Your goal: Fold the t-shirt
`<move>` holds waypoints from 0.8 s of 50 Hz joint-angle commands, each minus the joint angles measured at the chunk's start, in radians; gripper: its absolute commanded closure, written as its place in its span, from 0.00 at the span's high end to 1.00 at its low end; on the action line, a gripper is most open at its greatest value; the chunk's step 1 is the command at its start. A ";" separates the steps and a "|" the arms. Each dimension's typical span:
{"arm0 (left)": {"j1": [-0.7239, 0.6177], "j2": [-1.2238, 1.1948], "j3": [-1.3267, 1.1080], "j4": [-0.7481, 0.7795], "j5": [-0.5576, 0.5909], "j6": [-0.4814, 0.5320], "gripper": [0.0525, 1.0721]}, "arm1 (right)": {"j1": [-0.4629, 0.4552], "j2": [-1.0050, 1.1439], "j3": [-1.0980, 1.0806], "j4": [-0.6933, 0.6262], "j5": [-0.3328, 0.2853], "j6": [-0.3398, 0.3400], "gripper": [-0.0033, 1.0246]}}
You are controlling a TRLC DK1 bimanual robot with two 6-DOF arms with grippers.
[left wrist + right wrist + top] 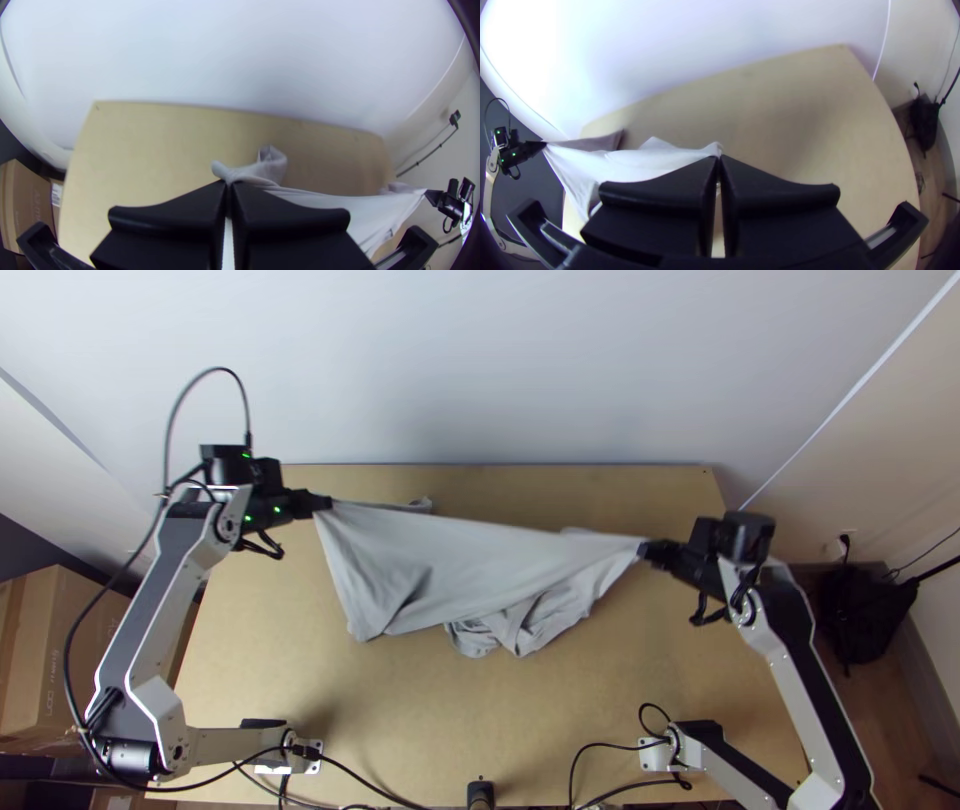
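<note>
A grey t-shirt (450, 560) is stretched between the two grippers in the top view, its upper edge taut and its lower part bunched on the table. At its left end my left gripper (326, 503) is shut on a corner; the left wrist view has this gripper (228, 185) closed on the t-shirt (320, 200). At the other end my right gripper (645, 549) is shut on another corner. In the right wrist view the gripper (719, 159) pinches the t-shirt (630, 162) at its fingertips. How the lower layers lie is partly hidden.
The wooden table (330, 710) shows bare around the cloth, with a pale wall behind its far edge. Cables (375, 785) run along the near edge. A cardboard box (75, 655) stands left of the table, and a black bag (865, 610) lies off to the right.
</note>
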 commanded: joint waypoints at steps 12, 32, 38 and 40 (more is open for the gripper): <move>0.075 -0.062 0.352 0.007 -0.186 0.006 0.03 | -0.002 0.152 0.465 0.128 -0.104 -0.043 0.03; 0.063 -0.090 0.693 0.056 -0.285 0.018 0.03 | 0.011 0.246 0.945 0.129 -0.095 -0.045 0.03; 0.069 -0.186 0.702 0.093 -0.289 0.004 0.03 | 0.008 0.142 0.982 0.134 -0.089 -0.043 0.03; 0.072 -0.225 0.702 0.101 -0.289 0.001 0.03 | 0.010 0.093 0.981 0.134 -0.089 -0.043 0.03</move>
